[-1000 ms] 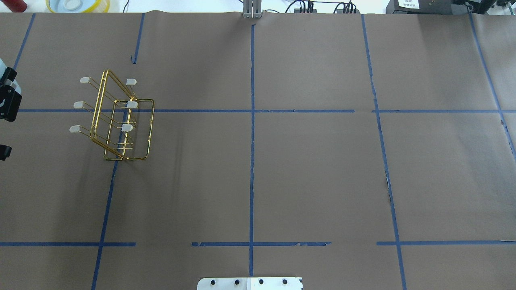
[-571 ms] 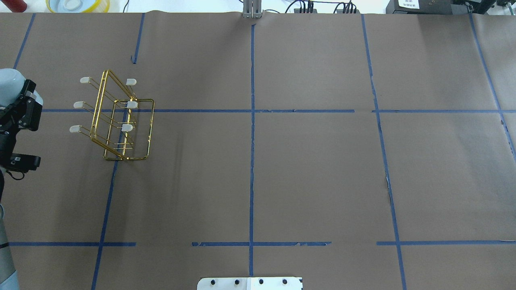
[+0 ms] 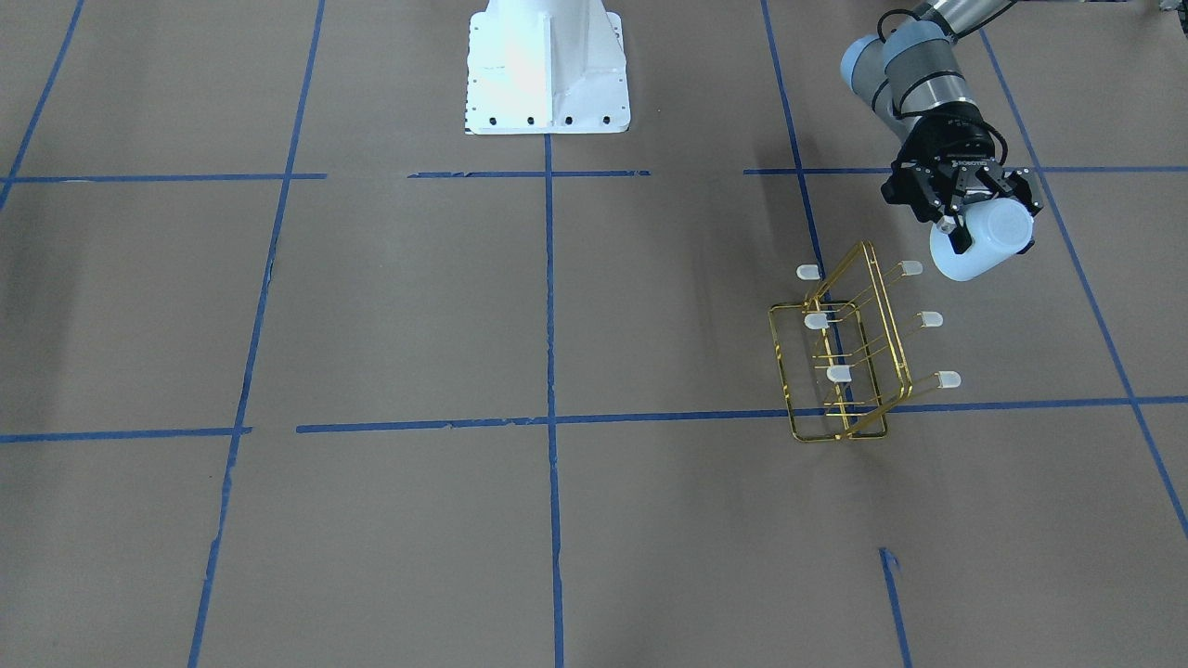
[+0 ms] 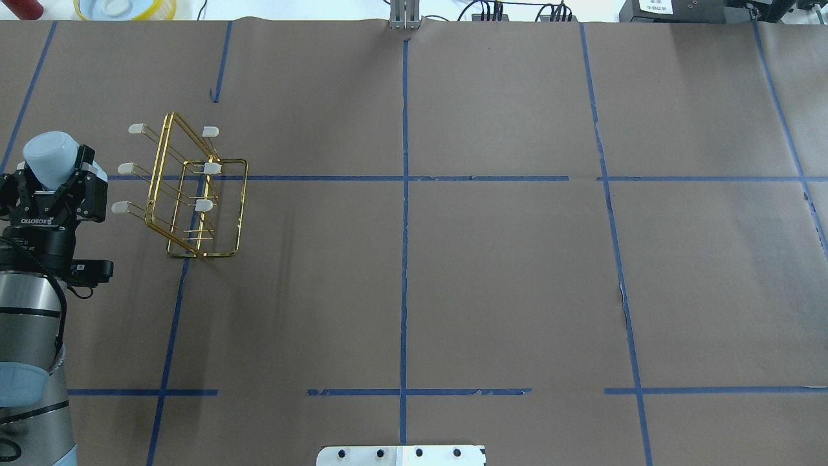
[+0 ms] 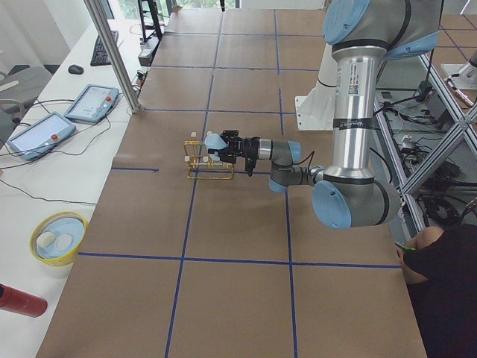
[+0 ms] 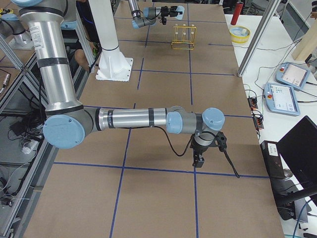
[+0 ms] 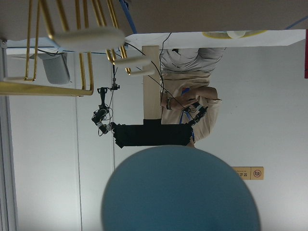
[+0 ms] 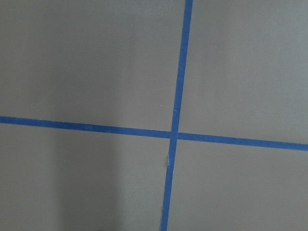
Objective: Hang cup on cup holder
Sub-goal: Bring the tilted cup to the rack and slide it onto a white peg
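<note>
The gold wire cup holder [image 4: 194, 194] stands on the brown table, left of centre in the overhead view, with white-capped prongs on both sides. It also shows in the front view [image 3: 840, 357]. My left gripper [image 4: 53, 171] is shut on the pale cup [image 4: 46, 155] and holds it in the air just left of the rack's left prongs [image 4: 119, 207]. In the front view the cup [image 3: 986, 243] hangs right of the rack's top. The left wrist view shows the cup's round end [image 7: 180, 190] below the prongs [image 7: 86, 36]. My right gripper [image 6: 197, 157] points down at the table far from the rack; I cannot tell whether it is open.
A yellow bowl [image 4: 123, 8] and a red object [image 4: 22, 8] sit beyond the table's far left edge. The white robot base [image 3: 548, 65] stands at the robot's side of the table. Blue tape lines cross the brown paper [image 8: 174, 134].
My left arm has come in from the overhead view's left edge and moved right toward the rack, turning so the held cup now shows. The rack has not moved.
</note>
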Motion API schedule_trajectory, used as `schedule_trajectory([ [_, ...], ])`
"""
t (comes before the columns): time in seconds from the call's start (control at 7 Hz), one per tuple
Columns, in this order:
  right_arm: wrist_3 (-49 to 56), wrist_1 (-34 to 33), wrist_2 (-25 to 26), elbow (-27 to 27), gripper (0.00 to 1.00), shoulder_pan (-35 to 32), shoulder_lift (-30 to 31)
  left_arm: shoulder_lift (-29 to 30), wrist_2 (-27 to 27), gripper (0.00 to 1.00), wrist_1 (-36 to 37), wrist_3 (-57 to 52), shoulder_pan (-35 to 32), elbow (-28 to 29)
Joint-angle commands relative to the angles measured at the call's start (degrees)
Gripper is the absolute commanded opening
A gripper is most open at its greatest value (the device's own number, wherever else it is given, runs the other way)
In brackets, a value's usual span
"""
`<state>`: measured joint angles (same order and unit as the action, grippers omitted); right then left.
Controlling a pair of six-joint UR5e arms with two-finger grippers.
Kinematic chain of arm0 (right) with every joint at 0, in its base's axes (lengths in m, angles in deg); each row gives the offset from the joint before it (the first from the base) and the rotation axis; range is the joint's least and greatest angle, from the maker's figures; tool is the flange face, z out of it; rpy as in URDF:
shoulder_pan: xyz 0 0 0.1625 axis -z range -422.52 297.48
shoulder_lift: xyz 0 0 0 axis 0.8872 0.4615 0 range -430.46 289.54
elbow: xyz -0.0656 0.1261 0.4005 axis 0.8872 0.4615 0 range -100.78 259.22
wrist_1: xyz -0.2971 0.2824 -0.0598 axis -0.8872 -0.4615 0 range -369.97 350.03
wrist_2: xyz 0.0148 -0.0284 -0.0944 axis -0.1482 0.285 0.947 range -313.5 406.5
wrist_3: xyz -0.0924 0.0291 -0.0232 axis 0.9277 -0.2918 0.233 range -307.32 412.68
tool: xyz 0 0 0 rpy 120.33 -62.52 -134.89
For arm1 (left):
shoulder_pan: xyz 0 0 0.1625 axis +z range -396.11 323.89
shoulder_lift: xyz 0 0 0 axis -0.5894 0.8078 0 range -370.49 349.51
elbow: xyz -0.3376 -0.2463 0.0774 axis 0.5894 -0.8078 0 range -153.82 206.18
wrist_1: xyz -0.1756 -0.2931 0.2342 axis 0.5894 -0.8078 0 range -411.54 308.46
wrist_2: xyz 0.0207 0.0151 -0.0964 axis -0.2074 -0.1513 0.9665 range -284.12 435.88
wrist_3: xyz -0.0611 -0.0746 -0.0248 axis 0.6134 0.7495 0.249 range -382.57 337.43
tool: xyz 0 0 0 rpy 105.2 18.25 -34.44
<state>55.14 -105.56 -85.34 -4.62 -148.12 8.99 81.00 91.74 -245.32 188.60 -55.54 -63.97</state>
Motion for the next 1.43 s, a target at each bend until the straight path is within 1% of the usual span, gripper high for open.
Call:
schedule_trajectory([
  [0.0,0.0,-0.03,0.0,0.0,1.0,0.09,0.0,3.07,-1.01,0.0,-0.01,0.38,0.35,3.03],
  [0.14,0.0,0.05,0.0,0.0,1.0,0.0,0.0,4.91,-1.18,0.0,-0.01,0.73,0.52,5.13],
  [0.29,0.0,0.06,0.0,0.0,1.0,0.0,0.0,5.36,-2.75,0.0,-0.01,3.52,0.79,6.2],
  [0.57,0.0,-0.03,0.0,0.0,1.0,0.09,0.0,4.5,-2.76,0.0,-0.1,4.77,1.05,6.65],
  [1.14,0.0,-0.03,0.0,0.0,1.0,0.0,0.0,4.75,-2.41,0.0,0.69,4.78,1.23,6.83],
  [1.29,0.0,-0.03,0.0,0.0,1.0,0.0,0.0,4.75,-2.5,0.07,0.78,4.52,1.23,7.09],
])
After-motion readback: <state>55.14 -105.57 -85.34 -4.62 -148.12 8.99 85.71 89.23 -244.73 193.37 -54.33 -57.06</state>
